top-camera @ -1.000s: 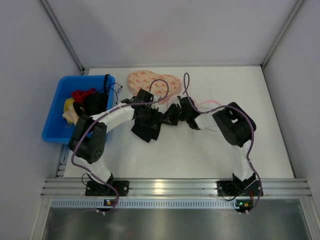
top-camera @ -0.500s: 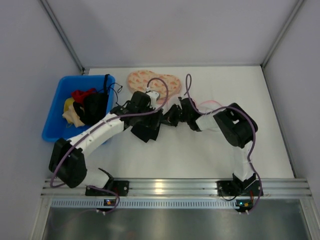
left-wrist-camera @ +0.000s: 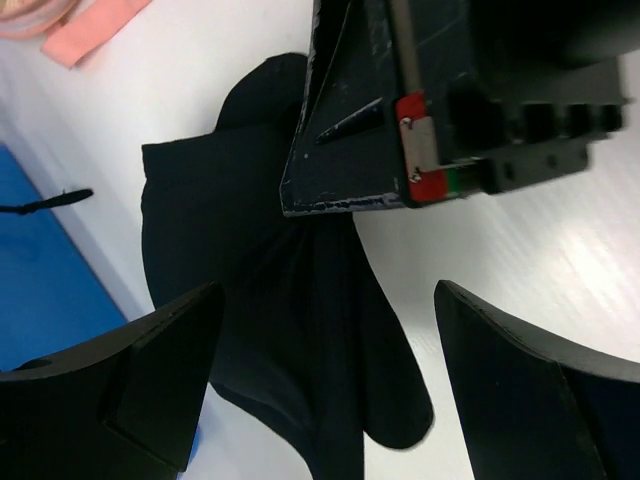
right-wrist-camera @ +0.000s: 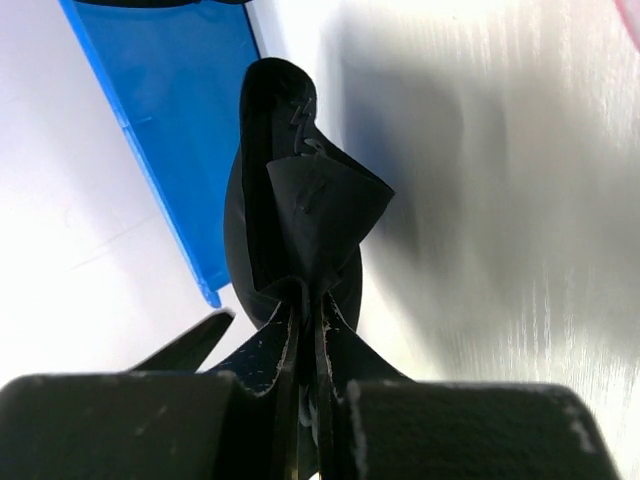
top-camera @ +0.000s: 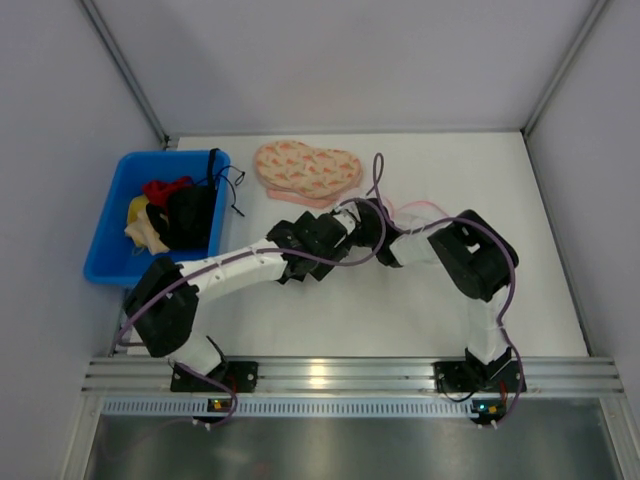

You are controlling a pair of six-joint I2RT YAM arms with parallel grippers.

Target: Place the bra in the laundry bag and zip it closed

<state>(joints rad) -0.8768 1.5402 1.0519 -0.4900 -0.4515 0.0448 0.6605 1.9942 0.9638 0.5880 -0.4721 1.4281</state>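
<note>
I see bright, even overhead light, glare streaking the white bench, and the left gripper blurred close-up.

Lab: white-walled enclosure, aluminium rail

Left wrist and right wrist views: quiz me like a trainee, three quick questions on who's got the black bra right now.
1. True or false: the left gripper is clamped shut on the bra.
2. What grips the bra? A) left gripper B) right gripper C) nothing
3. Fill in: the bin at the table's left is ____ in colour.
Key: 1 false; 2 B; 3 blue.
</note>
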